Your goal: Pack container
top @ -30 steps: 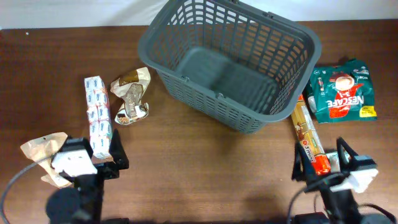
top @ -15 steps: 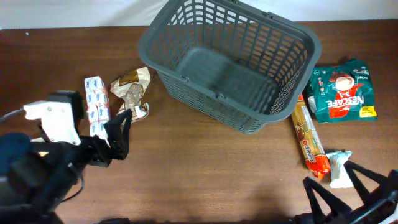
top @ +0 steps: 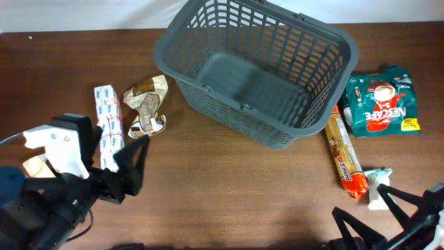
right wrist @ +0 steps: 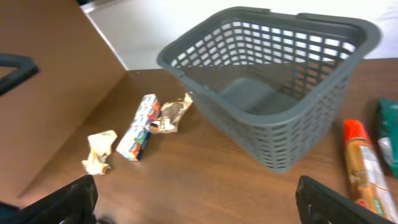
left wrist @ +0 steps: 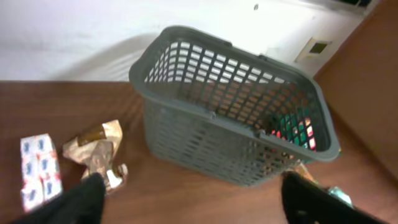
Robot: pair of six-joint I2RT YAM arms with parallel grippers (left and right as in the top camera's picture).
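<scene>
**While holding nothing: packs closer than container on both sides**

At far centre of desk (top: 229,201): container (top: 161,52), empty down to solid base, long axis roughly left-right, right end slightly nearer.

At near left: left fingers (left wrist: 193,180), spread wide in left wrist view, clamping nothing, aimed far-right toward container wall. Close beside them from overhead, partly under the arm: blue-white strip pack (top: 106,114), long axis near-to-far. Just right of that: crumpled gold wrapper (top: 146,104), between strip pack and container. At left edge: tan crumpled pack (top: 35,167), mostly hidden by arm.

At near right: right fingers (right wrist: 196,182), also wide apart, nothing between. Just far of them: small white sachet (top: 378,187), then long orange pack (top: 345,156), long axis near-to-far, far end close to container's near right corner. Further right: green Nescafe bag (top: 381,101), just beside container's right end.

Probably first pick pending. For left side, shortest reach looks like strip pack; calls for closing across its narrow width, then carrying far-right over rim. For right side, same with orange pack, container far-left of it. Cannot tell which arm goes first.
</scene>
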